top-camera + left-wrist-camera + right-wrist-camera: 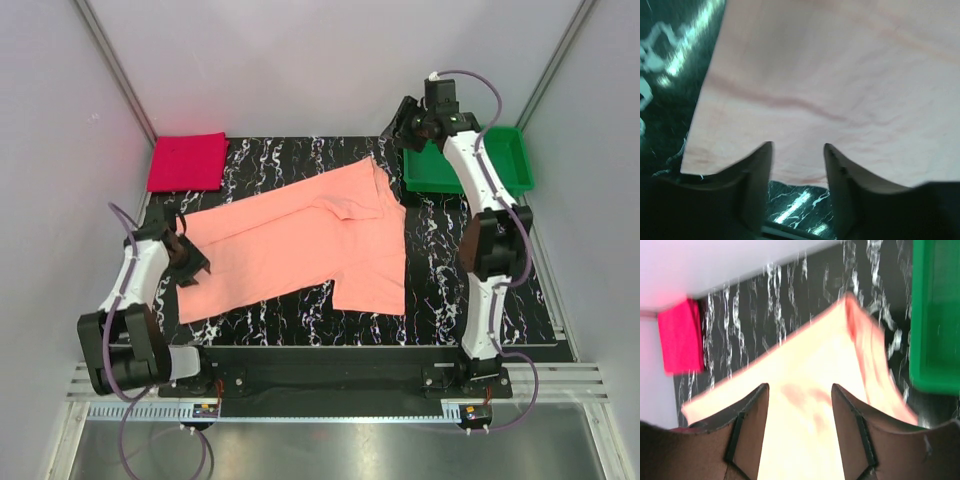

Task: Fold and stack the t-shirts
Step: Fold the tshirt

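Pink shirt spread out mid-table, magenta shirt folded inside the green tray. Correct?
No. The magenta shirt is folded but lies on the table at the far left corner; the green tray stands far right, per the top view. The pink shirt does lie spread out mid-table.

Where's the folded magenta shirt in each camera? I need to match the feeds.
Top external: the magenta shirt lies folded at the far left corner of the table.
Left wrist: not in it.
Right wrist: at the left edge, around mid-height.
Shared landmark: the salmon-pink shirt, spread out on the tabletop, shows in all three views.
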Tool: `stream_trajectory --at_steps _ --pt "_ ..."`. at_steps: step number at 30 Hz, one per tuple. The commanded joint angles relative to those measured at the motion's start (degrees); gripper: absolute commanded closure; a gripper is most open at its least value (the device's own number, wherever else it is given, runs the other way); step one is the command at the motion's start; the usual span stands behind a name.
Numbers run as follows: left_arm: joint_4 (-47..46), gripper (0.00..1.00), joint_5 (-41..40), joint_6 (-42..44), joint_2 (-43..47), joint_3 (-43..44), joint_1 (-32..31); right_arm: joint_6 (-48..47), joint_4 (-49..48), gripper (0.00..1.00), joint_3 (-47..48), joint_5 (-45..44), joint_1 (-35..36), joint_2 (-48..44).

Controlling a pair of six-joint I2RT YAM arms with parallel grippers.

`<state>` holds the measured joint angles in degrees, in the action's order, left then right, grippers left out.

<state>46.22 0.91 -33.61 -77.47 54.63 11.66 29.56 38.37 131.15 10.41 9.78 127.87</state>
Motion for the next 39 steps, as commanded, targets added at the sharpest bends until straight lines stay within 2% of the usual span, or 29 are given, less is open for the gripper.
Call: stream_trajectory --at_steps 1,5,9,12,15,22,25,32,36,39 --pt "0.9 0.55 2.6 -5.3 7.8 -7.3 0.2 -1.1 3.8 0.4 -12.4 6.2 1.7 -10.2" --pt "5.3 0.58 -2.8 -10.5 13.7 -11.0 0.6 -3.9 5.7 0.41 -26.9 9.6 5.9 -20.0" --pt "9.2 0.56 -7.8 -15.3 15.5 -13.5 2.7 -2.7 3.2 0.41 -47.9 11.6 10.2 -31.0" --pt "8.4 0.51 -5.9 -16.8 15.2 -16.3 5.4 -1.4 0.7 0.41 -58.4 14.2 10.3 -37.9" --pt "6.9 0.44 -4.0 -16.4 13.1 -17.3 8.6 -2.6 2.0 0.41 -63.5 14.5 10.3 -42.3" --pt "7.7 0.46 -3.4 -15.1 8.4 -16.7 13.0 -2.8 2.2 0.4 -69.8 15.0 10.3 -50.4" --pt "7.4 0.5 -3.2 -15.3 7.4 -16.9 14.8 -2.7 0.8 0.4 -71.6 16.2 10.3 -51.7" --pt "4.9 0.51 -4.2 -15.3 2.7 -16.7 15.6 -4.1 0.8 0.39 -73.4 16.8 10.1 -52.0" --pt "2.4 0.55 -4.2 -15.9 -0.3 -17.9 15.6 -3.0 1.7 0.38 -75.2 17.2 7.4 -52.0" --pt "1.2 0.61 -4.4 -16.1 -1.5 -18.5 15.5 -2.6 4.0 0.38 -76.5 16.8 2.5 -51.5"
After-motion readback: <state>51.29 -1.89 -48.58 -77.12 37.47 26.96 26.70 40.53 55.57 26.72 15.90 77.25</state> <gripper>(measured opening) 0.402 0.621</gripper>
